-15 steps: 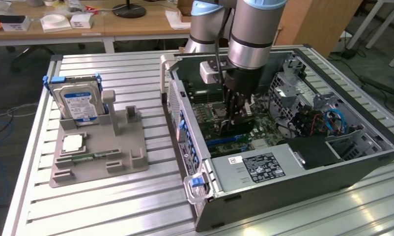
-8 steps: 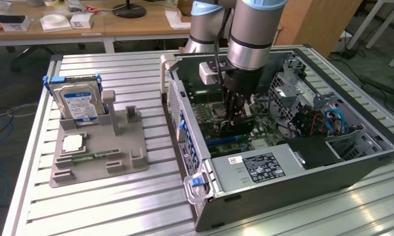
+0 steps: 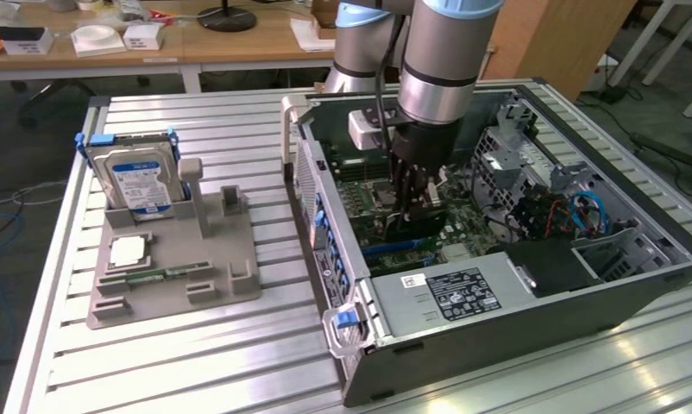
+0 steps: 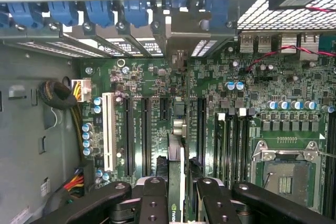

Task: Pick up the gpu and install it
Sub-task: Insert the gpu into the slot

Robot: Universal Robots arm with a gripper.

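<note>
Holding the gpu [image 4: 176, 161] edge-on, jaws part-closed and clamped on it, the gripper [image 4: 179, 192] hangs above the motherboard [image 4: 294, 93] — best kept upright, parallel to the motherboard's long slots [image 4: 201, 129].

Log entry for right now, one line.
gripper: shut on thin dark green-black gpu card | position: inside open dark computer case, over green motherboard slots | seated: cannot tell

Slatted metal counter [image 3: 185, 366] has two things on it: a grey parts stand [image 3: 225, 291] and, right beside it, an open PC case [image 3: 531, 332].
</note>
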